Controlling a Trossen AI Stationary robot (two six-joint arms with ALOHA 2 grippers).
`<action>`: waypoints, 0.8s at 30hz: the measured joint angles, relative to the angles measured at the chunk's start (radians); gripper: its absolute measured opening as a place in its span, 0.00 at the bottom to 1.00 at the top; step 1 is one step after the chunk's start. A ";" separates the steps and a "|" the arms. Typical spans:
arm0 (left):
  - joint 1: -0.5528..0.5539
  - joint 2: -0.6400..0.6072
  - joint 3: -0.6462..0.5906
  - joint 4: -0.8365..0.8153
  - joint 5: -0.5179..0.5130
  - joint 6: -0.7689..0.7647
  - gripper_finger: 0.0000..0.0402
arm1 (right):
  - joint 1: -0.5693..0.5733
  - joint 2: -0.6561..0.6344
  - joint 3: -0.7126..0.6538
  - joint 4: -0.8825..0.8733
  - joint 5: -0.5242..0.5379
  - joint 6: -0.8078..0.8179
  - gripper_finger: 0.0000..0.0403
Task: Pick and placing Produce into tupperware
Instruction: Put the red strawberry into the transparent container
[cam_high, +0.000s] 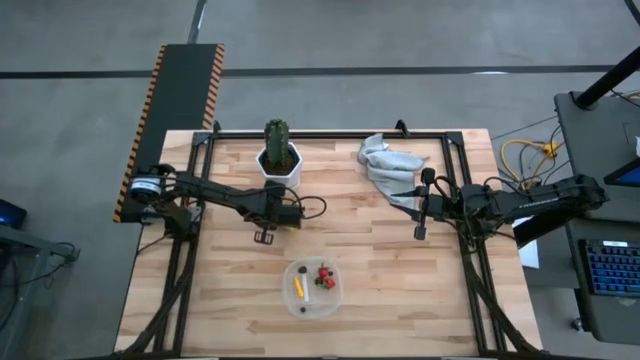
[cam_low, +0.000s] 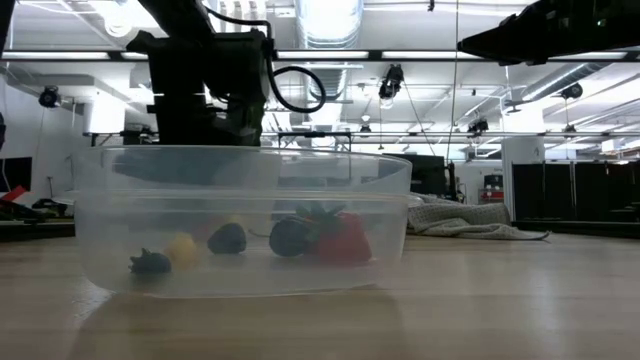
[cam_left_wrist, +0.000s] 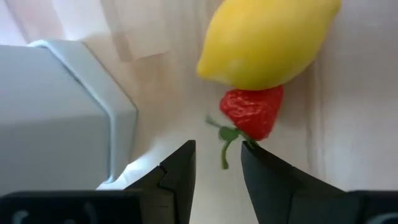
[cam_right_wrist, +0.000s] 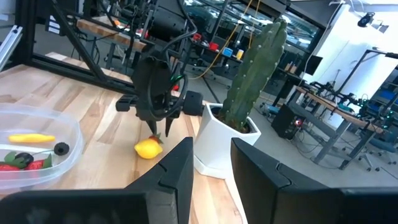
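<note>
The clear tupperware (cam_high: 313, 288) (cam_low: 240, 220) stands near the table's front edge. It holds red strawberries (cam_high: 324, 275), a yellow-orange sliver (cam_high: 298, 288) and dark berries (cam_low: 228, 238). A yellow lemon (cam_left_wrist: 267, 37) (cam_right_wrist: 148, 148) and a red strawberry (cam_left_wrist: 252, 112) lie on the wood beside the white pot (cam_left_wrist: 56, 112). My left gripper (cam_left_wrist: 219, 149) (cam_right_wrist: 160, 127) points down over them and is open, with the strawberry's green stem (cam_left_wrist: 224, 152) between its fingertips. My right gripper (cam_high: 420, 205) (cam_right_wrist: 211, 149) waits at the right, level and open, with nothing between its fingers. My left gripper comes slanting down from above. One fingertip (cam_left_wrist: 252, 152) stands right at the strawberry's stem end (cam_left_wrist: 249, 134), and the stem lies in the gap between the fingers. I cannot tell whether the finger touches the strawberry. The strawberry rests on the table against the lemon.
A green cactus (cam_high: 277, 140) in the white pot (cam_high: 280, 165) stands at the far middle of the table, close to my left gripper. A crumpled grey cloth (cam_high: 385, 165) lies at the far right. Black frame rails run along the table's edges.
</note>
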 joint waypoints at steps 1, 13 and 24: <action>0.000 0.002 0.000 0.000 0.009 0.001 0.28 | 0.000 0.000 0.000 0.000 0.000 -0.001 0.25; 0.004 0.072 -0.001 0.000 0.025 0.001 0.28 | 0.000 0.000 0.000 0.000 0.000 -0.002 0.25; 0.004 0.053 0.002 0.000 0.025 0.000 0.10 | 0.000 0.000 0.000 0.000 0.000 -0.002 0.25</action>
